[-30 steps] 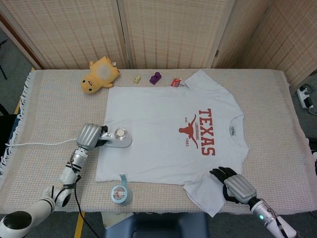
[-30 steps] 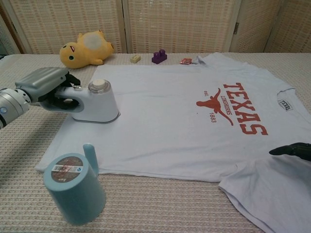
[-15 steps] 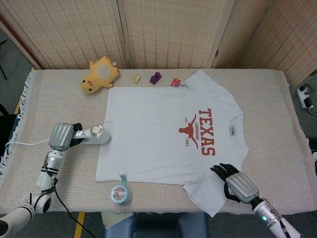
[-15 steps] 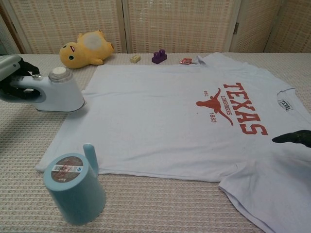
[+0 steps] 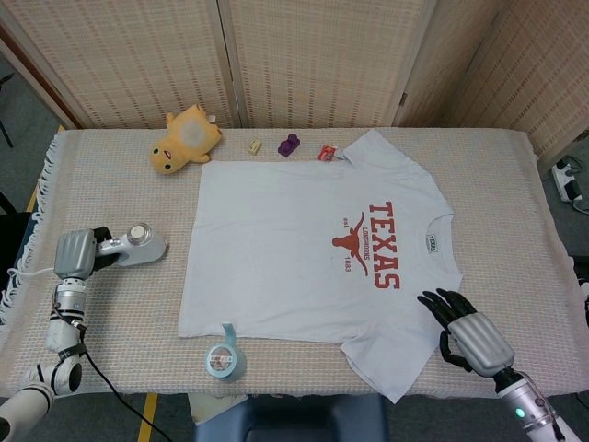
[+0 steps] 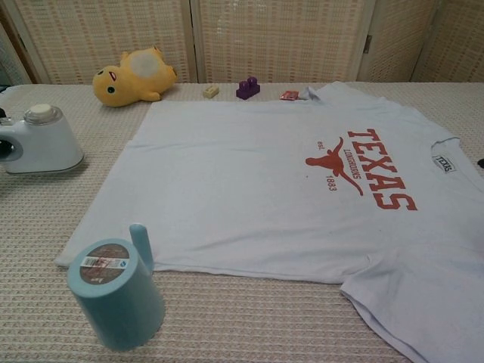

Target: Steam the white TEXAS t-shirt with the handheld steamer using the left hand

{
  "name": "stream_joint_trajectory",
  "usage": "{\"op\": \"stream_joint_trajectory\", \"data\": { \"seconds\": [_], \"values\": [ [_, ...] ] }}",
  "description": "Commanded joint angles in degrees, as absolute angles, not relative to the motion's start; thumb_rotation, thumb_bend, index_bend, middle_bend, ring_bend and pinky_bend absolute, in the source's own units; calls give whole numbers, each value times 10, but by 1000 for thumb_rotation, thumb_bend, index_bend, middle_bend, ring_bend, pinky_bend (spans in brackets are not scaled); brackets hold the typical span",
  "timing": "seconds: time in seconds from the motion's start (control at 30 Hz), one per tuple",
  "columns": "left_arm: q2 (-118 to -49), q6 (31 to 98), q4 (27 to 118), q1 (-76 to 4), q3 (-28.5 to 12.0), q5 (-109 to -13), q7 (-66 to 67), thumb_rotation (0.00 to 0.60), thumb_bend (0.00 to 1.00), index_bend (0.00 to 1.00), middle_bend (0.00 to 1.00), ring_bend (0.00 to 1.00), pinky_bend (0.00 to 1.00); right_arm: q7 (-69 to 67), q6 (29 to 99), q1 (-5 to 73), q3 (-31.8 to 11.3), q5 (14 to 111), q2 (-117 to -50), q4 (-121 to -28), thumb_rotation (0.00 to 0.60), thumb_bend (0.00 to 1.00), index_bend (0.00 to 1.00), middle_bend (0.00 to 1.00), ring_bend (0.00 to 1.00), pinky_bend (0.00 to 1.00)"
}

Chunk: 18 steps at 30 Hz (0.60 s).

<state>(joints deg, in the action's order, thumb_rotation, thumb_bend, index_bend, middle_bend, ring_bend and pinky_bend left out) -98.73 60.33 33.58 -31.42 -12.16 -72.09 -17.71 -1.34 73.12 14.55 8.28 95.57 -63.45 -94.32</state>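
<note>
The white TEXAS t-shirt [image 5: 294,267] lies flat on the woven table cover, its red print toward the right; in the chest view the t-shirt [image 6: 257,174] fills the middle. The white handheld steamer [image 5: 138,244] stands on the cloth left of the shirt, clear of its edge. My left hand [image 5: 75,254] grips its handle from the left. In the chest view the steamer [image 6: 44,144] sits at the far left edge, with the hand cut off. My right hand [image 5: 474,336] hovers near the front right, beside the lower sleeve, fingers spread and holding nothing.
A blue upside-down mug [image 5: 224,359] stands by the shirt's front hem and looms close in the chest view [image 6: 117,291]. A yellow plush toy [image 5: 187,138], a beige block [image 5: 255,145], a purple block [image 5: 290,144] and a red packet [image 5: 326,152] line the back. The steamer's white cord [image 5: 32,268] trails left.
My left hand has pulled the steamer leftward off the shirt's hem onto the bare table cover. My right hand has lifted off the sleeve and drifted right, fingers spreading.
</note>
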Motion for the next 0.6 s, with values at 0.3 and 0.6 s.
{"op": "stream_joint_trajectory", "data": {
  "seconds": [0.3,0.6],
  "values": [
    [-929,589,469,-297,-120,-711,-105,600,5,0,0,0,111,-19,739,140,75,958,-628,-945,440,790,0,60,0,72],
    [-812,616,675,-251,-130,-660,-4,600,49,0,23,0,90,-29,757,129,62,942,-604,-946,443,603,0,64,0,71]
  ]
}}
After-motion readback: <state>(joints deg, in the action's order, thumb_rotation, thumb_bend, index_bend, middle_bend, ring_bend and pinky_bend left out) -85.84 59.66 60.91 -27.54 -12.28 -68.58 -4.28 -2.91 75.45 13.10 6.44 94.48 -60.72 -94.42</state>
